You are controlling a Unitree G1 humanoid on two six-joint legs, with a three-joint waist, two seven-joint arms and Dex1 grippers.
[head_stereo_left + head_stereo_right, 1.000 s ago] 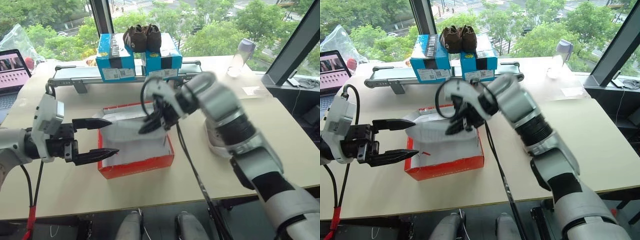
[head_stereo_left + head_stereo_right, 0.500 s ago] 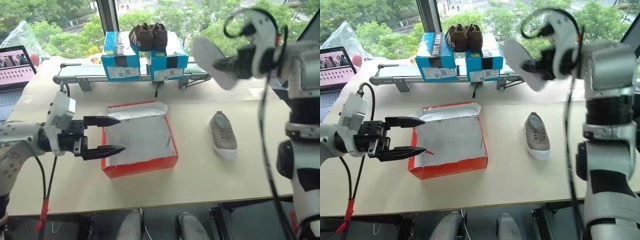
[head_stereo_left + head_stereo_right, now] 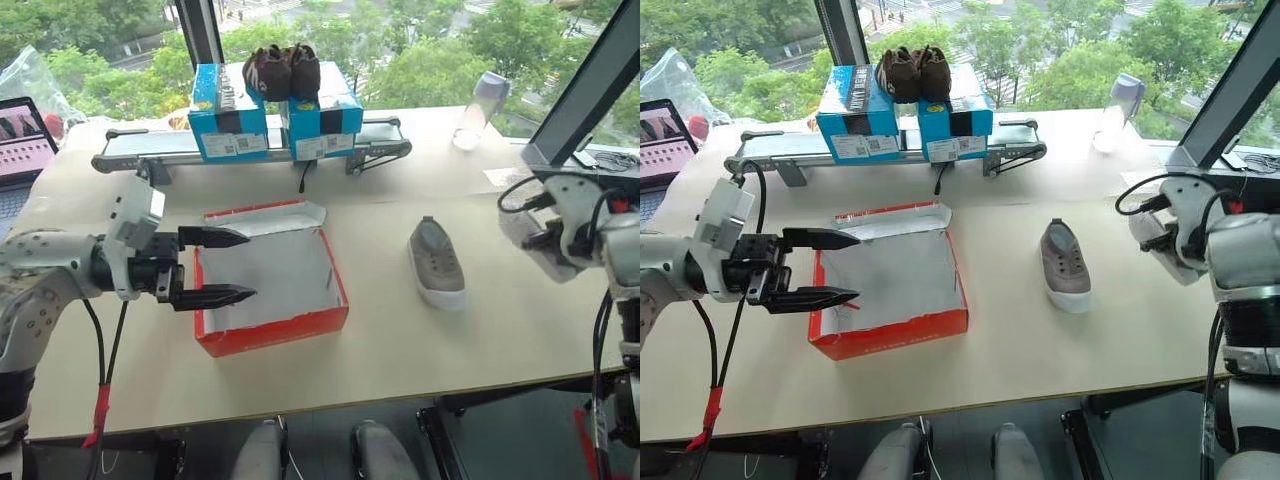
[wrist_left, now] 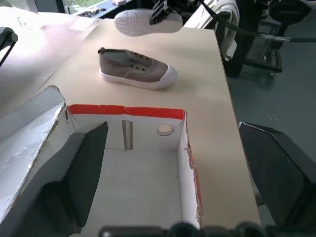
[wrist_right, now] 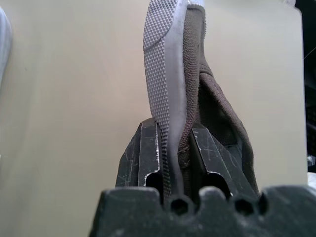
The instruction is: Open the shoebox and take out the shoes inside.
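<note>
The red shoebox (image 3: 272,285) sits open on the light table (image 3: 400,340), slightly left of centre, its long axis running roughly from left to right, with a small skew. Its lid (image 3: 268,217) is folded back at the far end, grey-white inner face up; the grey-white interior has nothing in it. One grey shoe (image 3: 436,262) rests on the table to the right of the box, well apart from it, upright on its white sole. Its long axis runs near-to-far, the white toe cap toward the near edge and the heel opening toward the window. The left gripper (image 3: 228,266) hovers at the left wall of the shoebox, fingers spread wide, pointing to the right across the box, one finger over the lid end and one over the interior; it holds nothing. The right gripper (image 5: 173,148) is over the right end of the table, clamped narrow on the second shoe (image 5: 182,74), pinching its sole and side wall between the two black fingers (image 5: 143,153). In the left wrist view this shoe (image 4: 148,22) hangs above the table beyond the resting one, textured white sole facing outward. At the back of the table, two blue boxes (image 3: 275,115) carry a pair of dark brown shoes (image 3: 272,70).
</note>
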